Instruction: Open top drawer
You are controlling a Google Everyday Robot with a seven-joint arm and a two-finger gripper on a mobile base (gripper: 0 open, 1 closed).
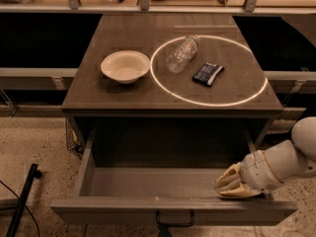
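Matt wood, smooth plastic

The desk (98, 94) is showing matt wood grain, the bowl (125, 67) is looking smooth, the bottle (181, 53) clear plastic; the gripper (236, 182), sitting inside the matt top drawer (113, 214) at its front right corner, is showing smooth pale plastic.

A: What lies on the dark brown wooden tabletop (98, 95)?
B: A cream round bowl (125, 66), left; inside a ring of light (163, 85), a clear plastic bottle (181, 53) on its side and a dark blue packet (208, 73).
A: Gripper (229, 185)?
B: Lower right, in the top drawer (123, 212).
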